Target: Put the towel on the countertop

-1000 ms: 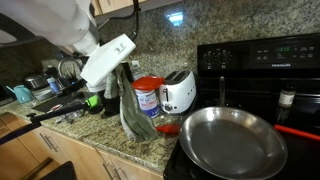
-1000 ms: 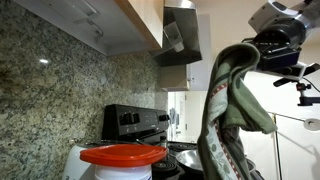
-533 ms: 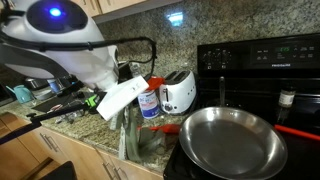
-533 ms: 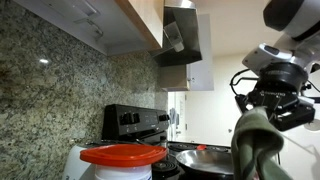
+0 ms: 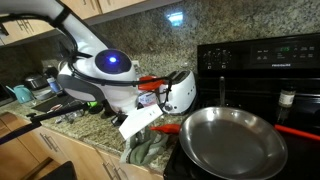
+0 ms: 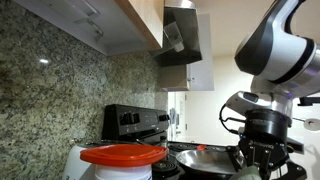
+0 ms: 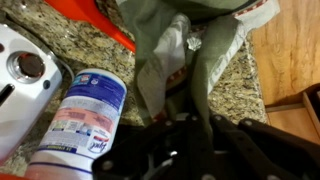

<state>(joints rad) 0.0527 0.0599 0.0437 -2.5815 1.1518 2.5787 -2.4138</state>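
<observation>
The grey-green towel [image 5: 152, 149] lies bunched on the granite countertop [image 5: 95, 132] near its front edge, next to the stove. In the wrist view the towel [image 7: 190, 50] stretches from the counter up into my gripper [image 7: 178, 118], whose dark fingers are shut on a fold of it. In an exterior view my arm [image 5: 110, 78] bends low over the counter with the gripper [image 5: 143, 130] down at the towel. In an exterior view the gripper [image 6: 262, 160] sits low at the right; only a bit of the towel shows there.
A white container with a red lid [image 5: 150, 92] and a white toaster [image 5: 180, 92] stand just behind the towel. A steel pan [image 5: 232, 140] sits on the black stove [image 5: 270, 70]. A red utensil handle [image 7: 112, 30] lies by the towel. The counter edge and wooden drawers [image 7: 290, 60] are close by.
My arm has dropped from high above the counter down to it. The towel, hanging full length earlier, now lies bunched on the countertop, still in my fingers.
</observation>
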